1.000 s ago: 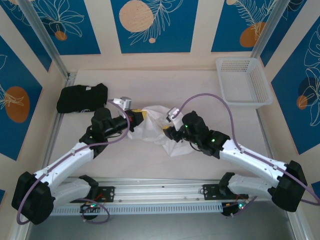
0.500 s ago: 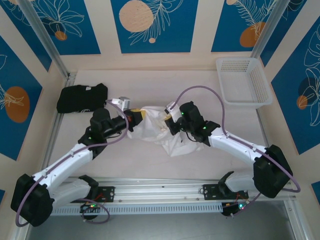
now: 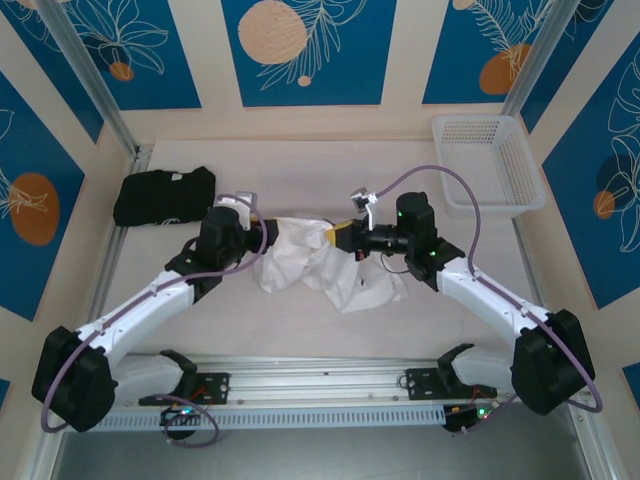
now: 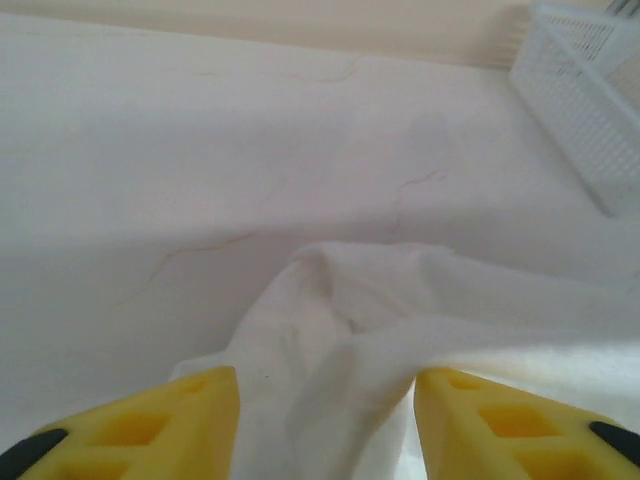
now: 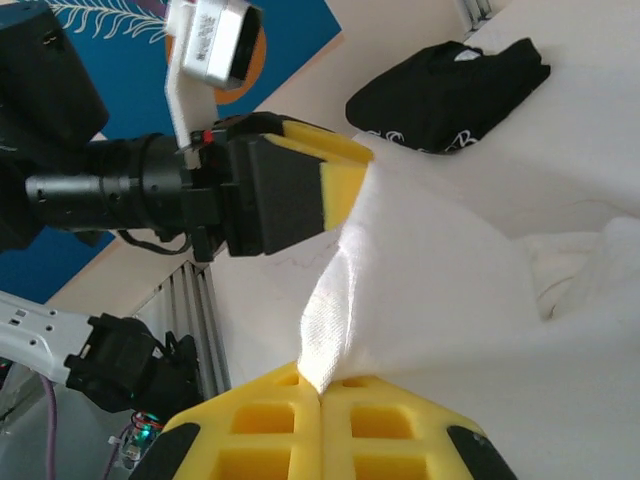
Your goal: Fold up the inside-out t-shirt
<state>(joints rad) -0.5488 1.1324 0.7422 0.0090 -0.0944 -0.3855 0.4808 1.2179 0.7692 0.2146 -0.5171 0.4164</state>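
Right hand (image 5: 320, 388) pinches an edge of the t-shirt (image 3: 300, 262); left hand (image 4: 325, 400) released, table (image 3: 330, 170) open beyond.

Thin, plain white cotton t-shirt (image 3: 300, 262), heavily wrinkled. It sits bunched in a loose heap at the middle of the table (image 3: 420, 170), running roughly left to right, with one lobe trailing toward the near edge. Nowhere flat: ridges and soft folds all over. Along the far side, a stretch is raised and drawn into a smooth, taut sheet. The rest slumps on the surface. Sleeves and collar cannot be made out.
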